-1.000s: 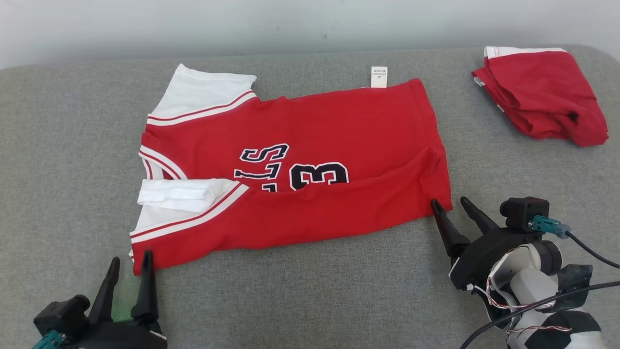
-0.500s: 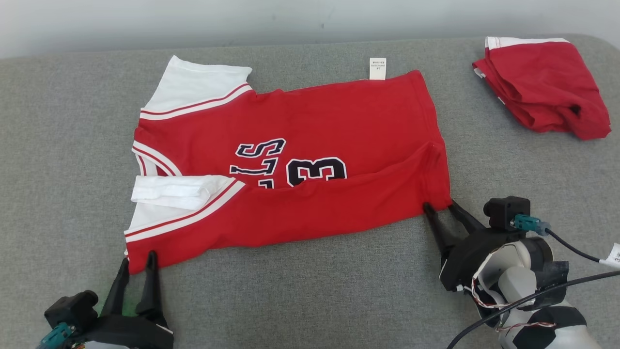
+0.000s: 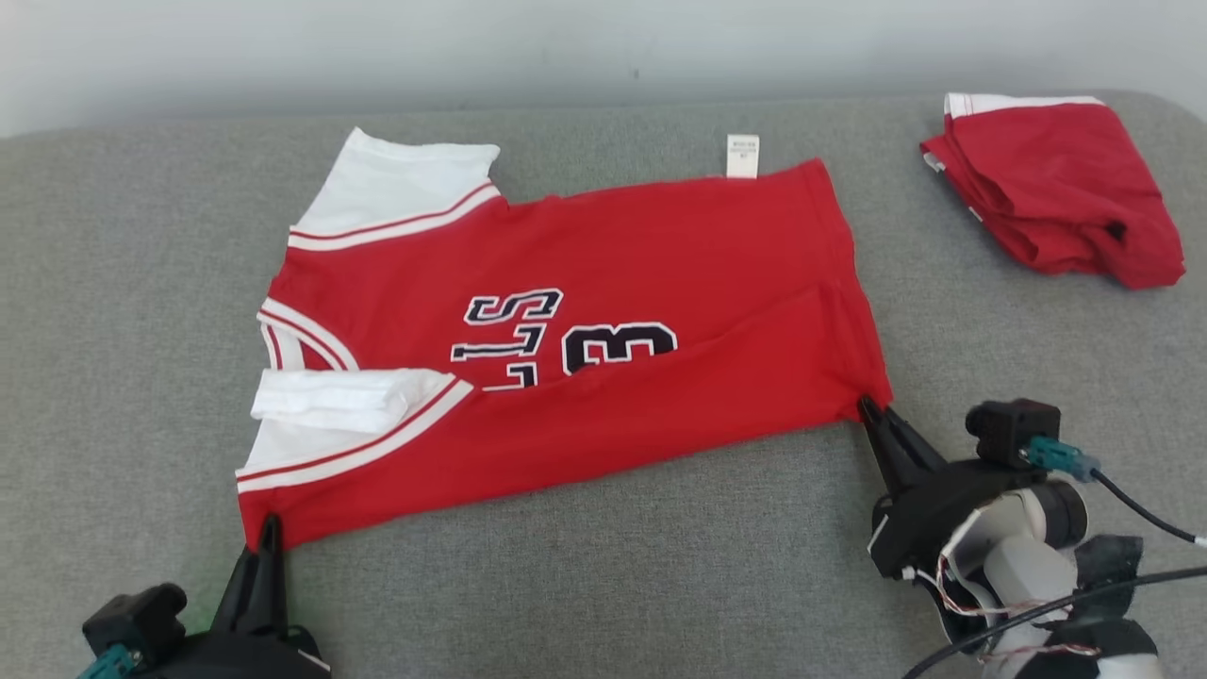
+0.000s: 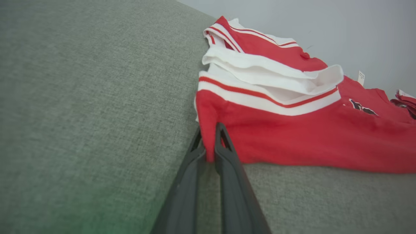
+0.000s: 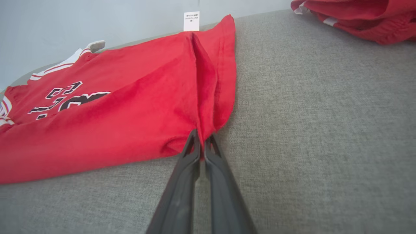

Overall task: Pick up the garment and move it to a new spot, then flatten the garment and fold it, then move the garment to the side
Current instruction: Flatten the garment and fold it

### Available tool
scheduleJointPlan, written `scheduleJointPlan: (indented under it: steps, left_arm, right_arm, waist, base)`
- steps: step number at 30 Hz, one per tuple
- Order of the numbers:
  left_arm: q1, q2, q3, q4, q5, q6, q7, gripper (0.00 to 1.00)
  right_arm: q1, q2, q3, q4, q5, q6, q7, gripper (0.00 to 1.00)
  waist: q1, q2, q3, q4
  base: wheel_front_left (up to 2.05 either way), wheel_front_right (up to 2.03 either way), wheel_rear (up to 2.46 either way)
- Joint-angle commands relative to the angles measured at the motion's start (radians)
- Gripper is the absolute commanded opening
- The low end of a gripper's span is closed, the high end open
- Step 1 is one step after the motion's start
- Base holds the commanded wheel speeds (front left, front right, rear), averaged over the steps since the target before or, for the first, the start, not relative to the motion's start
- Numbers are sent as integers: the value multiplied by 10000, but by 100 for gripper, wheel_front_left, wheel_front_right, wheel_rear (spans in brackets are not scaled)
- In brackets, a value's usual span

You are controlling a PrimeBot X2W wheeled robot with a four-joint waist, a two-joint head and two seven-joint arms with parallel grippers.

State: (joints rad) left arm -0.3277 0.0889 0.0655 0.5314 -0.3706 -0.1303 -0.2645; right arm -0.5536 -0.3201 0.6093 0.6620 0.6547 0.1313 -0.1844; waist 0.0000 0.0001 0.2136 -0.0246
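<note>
A second ago both pincers stood spread at the jersey's near corners. Now each has clenched on its corner, and the near edge between them runs straighter.

The grey woven surface (image 3: 603,585), coarse and faintly mottled like upholstery cloth, carries everything and rounds off at 1 o'clock. The red knit jersey (image 3: 679,236) lies flat across its middle, collar end toward 9 o'clock and hem toward 3 o'clock. Its near long side is folded up over the body, and the fold half covers the black, white-edged lettering (image 3: 566,339). The cloth is soft and matt, with shallow creases spreading from the near hem corner. At 2 o'clock, well apart from it, a second red garment (image 3: 1056,198) with a white band sits in a rumpled, roughly square bundle. At 8 o'clock of the jersey, the near white sleeve (image 3: 344,396), trimmed in red and white stripes, is doubled back on itself into a flat strip.

The left pincer (image 3: 270,533) has long, dark, tapering matt fingers and grips the jersey's corner at 7 o'clock. Seen from the left wrist, the left pincer (image 4: 209,130) has red cloth pinched between its fingers. The right pincer (image 3: 868,407) holds the hem corner at 4 o'clock. From its own wrist, the right pincer (image 5: 203,135) is pressed together on a raised ridge of fabric. A small white rectangular care label (image 3: 742,155) sticks out of the jersey's far edge at 12 o'clock.
</note>
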Motion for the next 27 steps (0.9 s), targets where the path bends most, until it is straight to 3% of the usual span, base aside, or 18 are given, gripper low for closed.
scheduleJointPlan:
  steps: [1,14,26,27]
  left_arm:
    - [387,64,83,-159,80,12,2,0]
    - [2634,-9,445,-1424,-25,50,-4,0]
    - [3476,-179,550,-1986,54,256,-6,0]
    - [3450,-190,546,-1967,79,265,-6,0]
  right_arm:
    - [436,-258,40,-358,307,-12,144,0]
    - [3545,-1609,-461,-3410,1577,-15,1697,0]
    - [5143,-1230,-1254,-5036,998,-14,3148,0]
    - [5192,-1196,-1353,-5072,893,-14,3208,15]
  waist:
    - [0,-1,-335,54]
    - [0,-1,-1318,-114]
    - [0,-1,-1378,-110]
    - [0,-1,-1379,-100]
  base:
    - [0,0,0]
    - [0,0,0]
    - [0,0,0]
    - [0,0,0]
